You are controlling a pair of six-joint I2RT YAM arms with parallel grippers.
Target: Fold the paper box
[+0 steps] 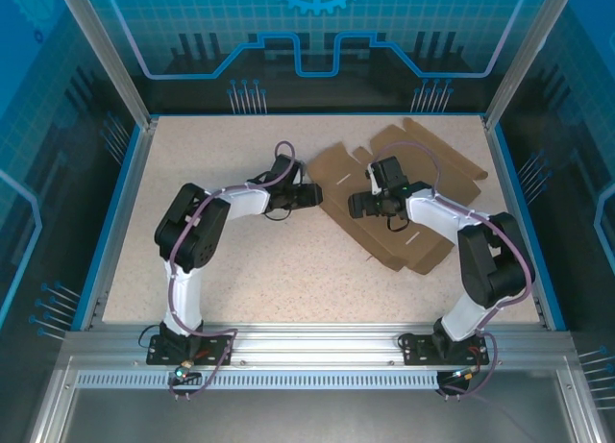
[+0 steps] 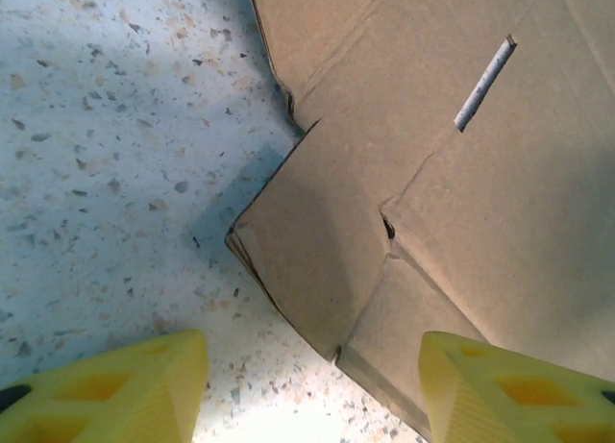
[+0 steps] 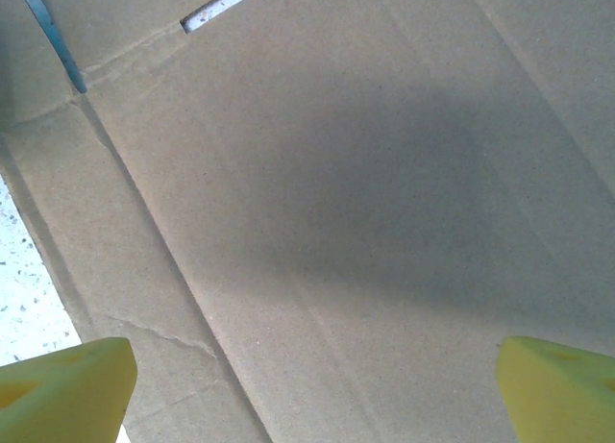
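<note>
1. The box [image 1: 389, 243] lies flat and unfolded on the desk [image 1: 259, 270]. One corner sits just ahead of the left claw [image 2: 312, 366], between its parted fingers.
2. The right claw [image 3: 312, 371], fingers wide apart, points down at a box panel directly beneath.
3. Both arms reach forward, elbows bent, wrists turned inward.

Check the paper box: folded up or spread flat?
Spread flat. The paper box lies open on the table, flaps outward, no walls standing. In the left wrist view, one corner flap seems slightly raised at its edge.

1 high overhead view, 2 close downward wrist views, all on paper box [image 1: 338, 174]
</note>
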